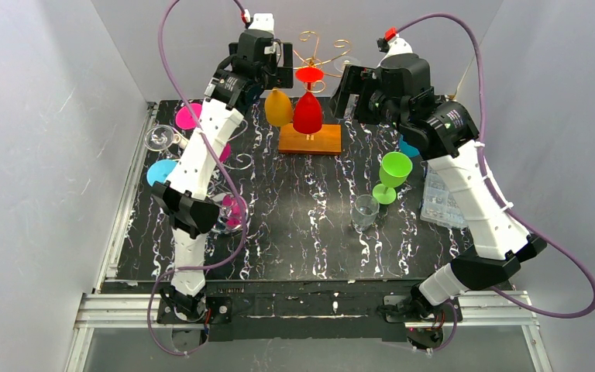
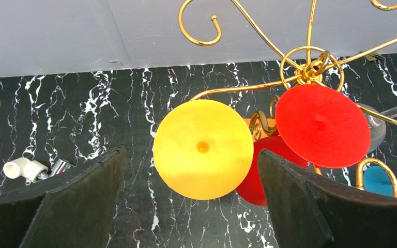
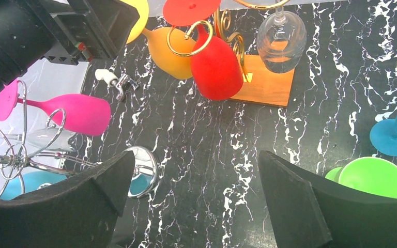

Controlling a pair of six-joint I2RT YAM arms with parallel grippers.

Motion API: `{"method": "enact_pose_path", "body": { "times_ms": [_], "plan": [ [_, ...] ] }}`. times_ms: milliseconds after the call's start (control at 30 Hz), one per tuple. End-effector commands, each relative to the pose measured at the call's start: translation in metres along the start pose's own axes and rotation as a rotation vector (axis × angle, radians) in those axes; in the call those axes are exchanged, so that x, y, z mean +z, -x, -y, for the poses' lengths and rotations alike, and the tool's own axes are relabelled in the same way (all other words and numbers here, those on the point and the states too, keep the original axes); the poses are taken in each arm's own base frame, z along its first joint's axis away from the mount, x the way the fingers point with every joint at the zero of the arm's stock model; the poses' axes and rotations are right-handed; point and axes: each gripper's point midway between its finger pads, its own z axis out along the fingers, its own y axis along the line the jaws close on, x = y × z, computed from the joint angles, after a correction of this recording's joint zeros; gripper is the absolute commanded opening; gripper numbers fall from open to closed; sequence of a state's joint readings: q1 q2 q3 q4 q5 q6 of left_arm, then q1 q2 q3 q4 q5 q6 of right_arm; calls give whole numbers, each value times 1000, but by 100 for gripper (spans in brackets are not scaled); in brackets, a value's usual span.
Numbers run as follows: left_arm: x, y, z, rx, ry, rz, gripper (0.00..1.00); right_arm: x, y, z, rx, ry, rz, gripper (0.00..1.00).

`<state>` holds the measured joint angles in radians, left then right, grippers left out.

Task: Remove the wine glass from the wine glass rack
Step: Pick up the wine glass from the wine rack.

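A black table [image 1: 310, 232] veined with white fills the overhead view, and two white and black robot arms reach from its near edge towards the far side. The left arm [image 1: 201, 155] and the right arm [image 1: 465, 178] flank a gold wire wine glass rack [image 1: 310, 138], which stands on a wooden base at the far middle of the table. Glasses hang upside down from its curled hooks, caught by their round feet so the bowls point down. A yellow wine glass [image 2: 202, 149] hangs on the left arm's side, a red wine glass [image 2: 321, 125] just beside it, and a clear wine glass [image 3: 281, 37] on another hook. None is off the rack yet. Near the right arm, a green glass [image 1: 393, 174] and a clear tumbler [image 1: 365, 211] stand upright on the table. By the left arm are a pink glass [image 3: 77, 111] and a silver wire rack [image 3: 10, 160]. The left gripper [image 2: 190, 154] hovers above the gold rack with its jaws wide. Its camera looks down on the yellow glass's foot, framed between the two dark fingers and touching neither, which looks like a line-up to grasp that glass. The right gripper [image 3: 195, 155] hangs to the rack's right, jaws wide and holding nothing, apparently keeping clear.
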<state>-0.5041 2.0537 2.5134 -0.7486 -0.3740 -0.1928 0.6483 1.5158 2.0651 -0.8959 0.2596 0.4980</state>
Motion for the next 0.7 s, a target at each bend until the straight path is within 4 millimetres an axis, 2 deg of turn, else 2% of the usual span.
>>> {"method": "enact_pose_path", "body": {
  "times_ms": [0,167,467,667],
  "plan": [
    [-30,26,-10,2,11,66,98,-8,10,-3,5,19,36,98],
    [-56,48,-11,-5,-18,125,98,-8,9,-3,3,22,32,98],
    [-86,60,-15,-6,-31,161,98,-5,5,-5,3,33,15,98],
    [-106,61,-25,-13,-11,172,98,-1,-4,-7,-3,43,-20,98]
  ]
}}
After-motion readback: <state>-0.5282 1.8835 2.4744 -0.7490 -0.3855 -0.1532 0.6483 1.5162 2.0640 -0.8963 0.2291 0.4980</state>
